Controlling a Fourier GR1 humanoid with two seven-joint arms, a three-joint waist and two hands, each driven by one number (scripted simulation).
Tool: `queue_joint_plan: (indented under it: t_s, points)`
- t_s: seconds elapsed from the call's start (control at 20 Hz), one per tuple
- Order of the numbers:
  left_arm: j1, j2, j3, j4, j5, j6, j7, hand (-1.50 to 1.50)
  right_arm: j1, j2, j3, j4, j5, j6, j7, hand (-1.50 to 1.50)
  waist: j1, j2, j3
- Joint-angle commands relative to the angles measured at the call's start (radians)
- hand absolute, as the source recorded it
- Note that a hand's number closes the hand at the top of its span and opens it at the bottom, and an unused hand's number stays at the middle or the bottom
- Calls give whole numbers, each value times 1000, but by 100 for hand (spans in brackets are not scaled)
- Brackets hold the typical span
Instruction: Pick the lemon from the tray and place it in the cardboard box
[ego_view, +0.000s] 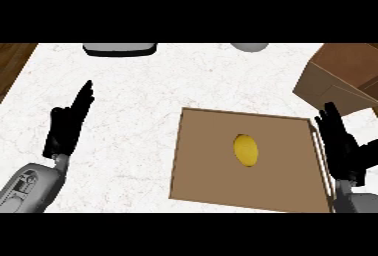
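Lemon (246, 149) on tray (207, 175), mid-tray

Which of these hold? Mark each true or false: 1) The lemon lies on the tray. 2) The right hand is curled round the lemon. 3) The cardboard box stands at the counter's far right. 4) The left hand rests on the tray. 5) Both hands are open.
1) True: the lemon lies near the middle of the brown tray.
2) False: the right hand is open beside the tray's right edge, apart from the lemon.
3) True: the cardboard box is there.
4) False: the left hand is over bare counter, left of the tray.
5) True.
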Motion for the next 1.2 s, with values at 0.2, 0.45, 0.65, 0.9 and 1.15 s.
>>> queue_joint_plan:
  t_s: [0.2, 0.45, 0.65, 0.9, 1.15]
  points:
    - [95, 2, 123, -134, 162, -70, 10, 0, -118, -119, 51, -151, 0, 201, 31, -150, 55, -3, 2]
    - [153, 14, 180, -161, 274, -146, 42, 0, -40, -23, 4, -260, 209, -103, -267, -150, 25, -5, 3]
    - [227, 28, 205, -223, 290, -161, 39, 0, 84, -77, 62, -355, 271, -2, -435, -150, 16, -2, 3]
    - [242, 18, 193, -260, 255, -125, 48, 0, 136, -277, 161, -503, 450, 53, -159, -150, 6, -4, -1]
    - [207, 16, 204, -246, 257, -122, 55, 0, 77, -454, 219, -540, 661, 131, 141, -150, 10, 2, -5]
